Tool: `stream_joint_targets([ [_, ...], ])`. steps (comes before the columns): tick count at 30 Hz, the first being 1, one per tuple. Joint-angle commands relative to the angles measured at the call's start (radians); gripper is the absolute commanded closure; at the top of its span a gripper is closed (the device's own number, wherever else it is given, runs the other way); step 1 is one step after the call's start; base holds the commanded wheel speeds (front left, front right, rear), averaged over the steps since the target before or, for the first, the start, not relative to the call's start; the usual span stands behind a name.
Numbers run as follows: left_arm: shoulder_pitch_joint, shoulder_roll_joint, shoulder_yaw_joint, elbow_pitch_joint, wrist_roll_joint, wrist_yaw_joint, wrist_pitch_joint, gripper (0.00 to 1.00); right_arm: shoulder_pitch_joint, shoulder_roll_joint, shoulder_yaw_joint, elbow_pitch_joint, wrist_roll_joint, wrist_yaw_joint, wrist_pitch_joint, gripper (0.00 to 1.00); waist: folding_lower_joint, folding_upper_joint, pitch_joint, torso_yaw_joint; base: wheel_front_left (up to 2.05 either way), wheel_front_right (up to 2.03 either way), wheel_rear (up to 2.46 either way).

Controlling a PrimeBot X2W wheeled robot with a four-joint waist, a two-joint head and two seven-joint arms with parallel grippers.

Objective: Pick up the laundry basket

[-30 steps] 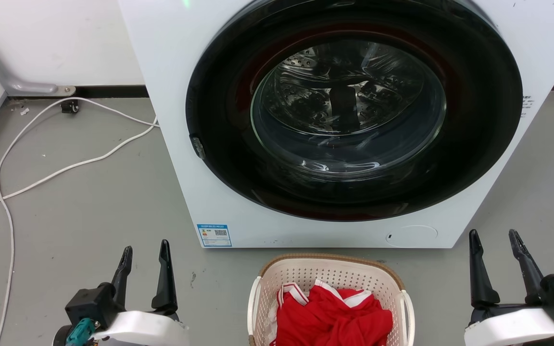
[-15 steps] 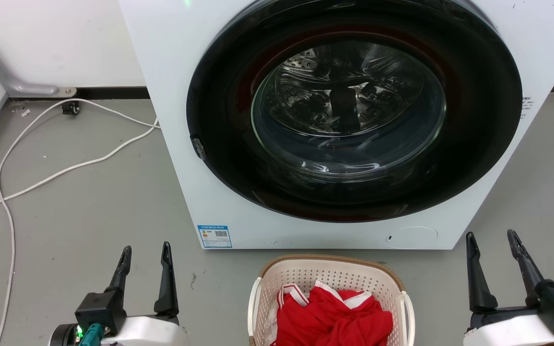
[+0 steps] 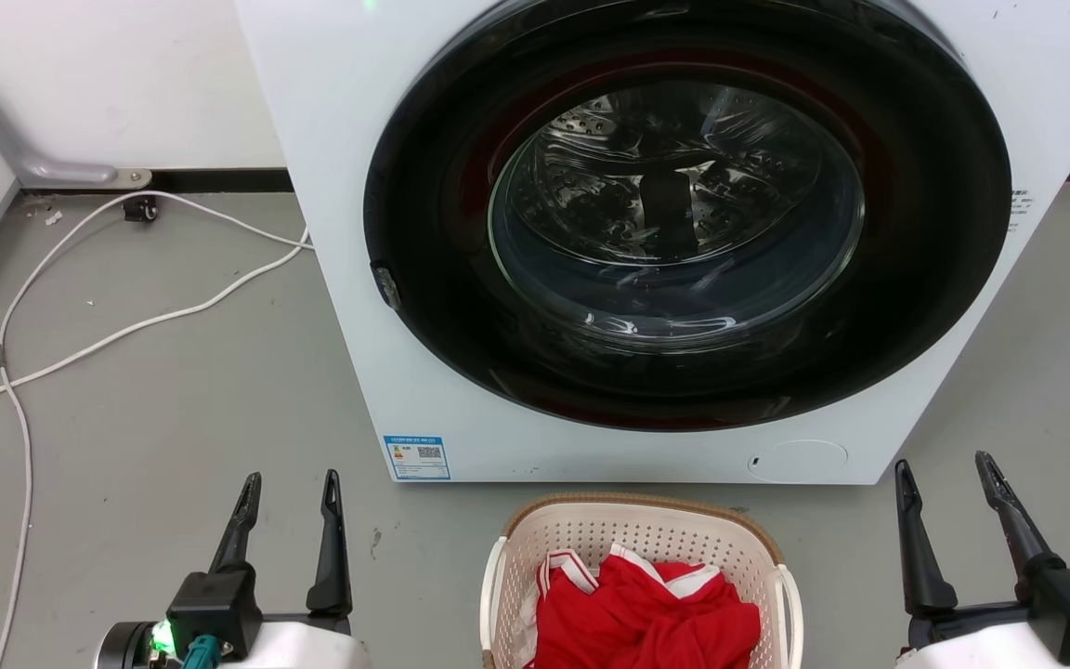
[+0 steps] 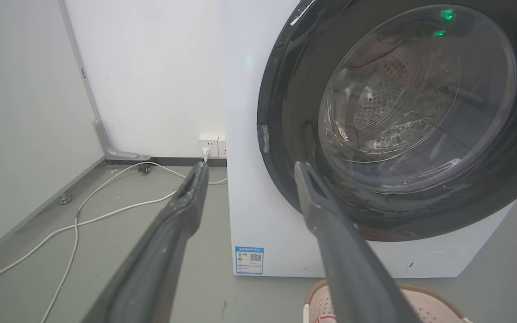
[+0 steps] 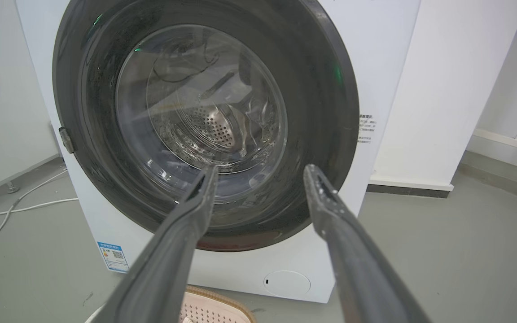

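I see the laundry basket (image 3: 639,531) on the grey floor (image 3: 173,400) before the washing machine (image 3: 340,232), a red garment (image 3: 646,609) in it, my left gripper (image 3: 292,478) at its left with fingers (image 3: 332,544) spread apart, my right gripper (image 3: 942,462) at its right, also spread, both clear of it.

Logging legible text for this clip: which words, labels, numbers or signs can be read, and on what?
Blue label, low on the washing machine front: QR code and print, too small to read.
Black print, right edge of that front: too small to read.
Nothing here reads legibly.
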Motion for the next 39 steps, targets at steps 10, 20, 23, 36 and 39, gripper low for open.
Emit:
stream_joint_targets([
  [10, 0.017, 0.003, 0.001, 0.003, 0.017, 0.005, -0.008, 0.0, 0.016, -0.004, -0.005, 0.004, -0.001, 0.0, -0.009, 0.0, 0.0, -0.0001, 0.001, -0.005, 0.0, 0.0, 0.0],
  [20, 0.011, 0.003, 0.0, 0.008, 0.008, 0.011, -0.008, 0.0, 0.014, -0.004, -0.01, 0.014, 0.014, 0.0, -0.009, 0.0, 0.0, -0.0001, 0.0, 0.001, 0.0, 0.0, 0.0],
  [23, 0.012, 0.003, -0.002, 0.008, 0.007, 0.013, -0.008, 0.0, 0.014, -0.004, -0.011, 0.016, 0.014, 0.0, -0.009, 0.0, 0.0, -0.0001, -0.002, 0.001, 0.0, 0.0, 0.0],
  [36, -0.032, 0.002, -0.019, 0.042, 0.024, 0.003, -0.008, 0.0, -0.02, -0.004, -0.051, 0.046, 0.029, 0.0, -0.009, 0.0, 0.0, -0.0001, 0.007, -0.01, 0.0, 0.0, 0.0],
  [39, -0.062, 0.003, -0.017, 0.092, -0.005, -0.021, -0.008, 0.0, -0.042, -0.003, -0.061, 0.08, 0.015, 0.0, -0.009, 0.0, 0.0, -0.0001, 0.017, -0.015, 0.0, 0.0, 0.0],
])
